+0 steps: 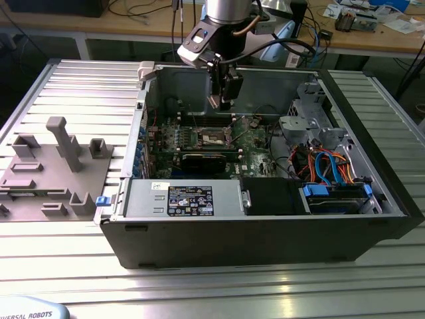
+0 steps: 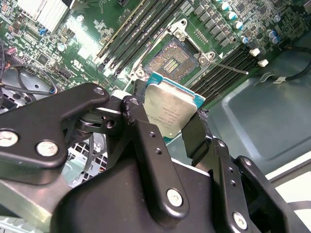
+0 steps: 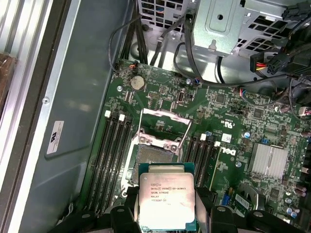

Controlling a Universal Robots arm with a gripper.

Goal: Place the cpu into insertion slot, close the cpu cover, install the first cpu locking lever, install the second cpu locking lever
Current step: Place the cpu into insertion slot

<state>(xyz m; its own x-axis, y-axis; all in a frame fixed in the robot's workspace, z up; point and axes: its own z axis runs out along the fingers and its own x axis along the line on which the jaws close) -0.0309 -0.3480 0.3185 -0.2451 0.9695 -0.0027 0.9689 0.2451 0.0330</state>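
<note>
My gripper (image 1: 222, 100) hangs inside the open computer case, above the green circuit board. It is shut on the cpu (image 3: 166, 196), a flat square chip with a silvery metal top, pinched by two opposite edges between the black fingers (image 2: 141, 114). The cpu (image 2: 170, 107) is in the air, a short way above and to one side of the insertion slot (image 2: 170, 60), whose dark contact field lies bare. The cpu cover (image 3: 165, 112) stands swung open at the slot's far edge. A thin wire locking lever (image 2: 228, 68) sticks out beside the insertion slot (image 1: 214, 137).
Long black memory slots (image 3: 114, 155) flank the socket on both sides. A metal drive cage (image 1: 305, 113) and coloured cables (image 1: 329, 166) fill the exterior view's right of the case. A boxed power supply (image 1: 186, 198) lies along the near wall. A grey fixture plate (image 1: 46, 166) sits outside, at that view's left.
</note>
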